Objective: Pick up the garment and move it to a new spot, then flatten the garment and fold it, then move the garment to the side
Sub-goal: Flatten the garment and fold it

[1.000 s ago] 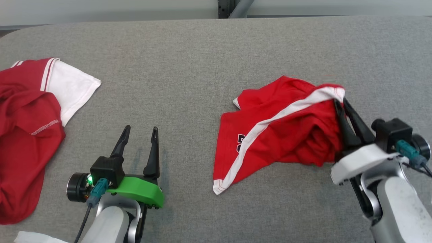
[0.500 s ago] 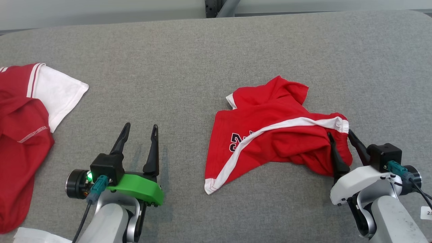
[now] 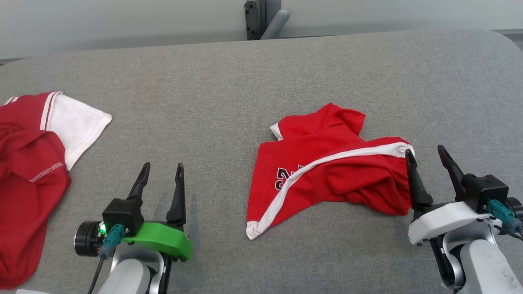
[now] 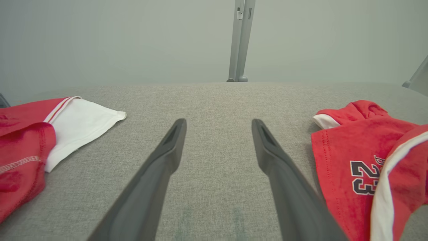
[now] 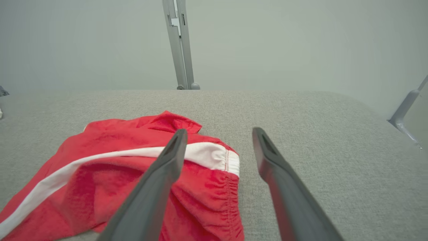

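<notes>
On the table (image 3: pixel 229 81), right of centre, you see the garment (image 3: pixel 327 171) crumpled, its right edge just beside the right gripper (image 3: pixel 425 150), whose jaws stand apart, grasping nothing. Your left gripper (image 3: pixel 162 165), likewise spread and empty, sits well to its left.

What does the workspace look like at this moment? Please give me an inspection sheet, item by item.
Surface: grey fabric table, flat, faint dark mark near the left tool.
Job's things: red shorts, crumpled, white stripe, number 23, right of centre.
Clutter: red and white garment at the left edge.
Grippers: left tool open over bare fabric; right tool open, one finger over the shorts' edge, nothing held.
Cables: left wrist cable and right wrist cable, teal plugs.
Surroundings: pale wall, grey post behind the table.
</notes>
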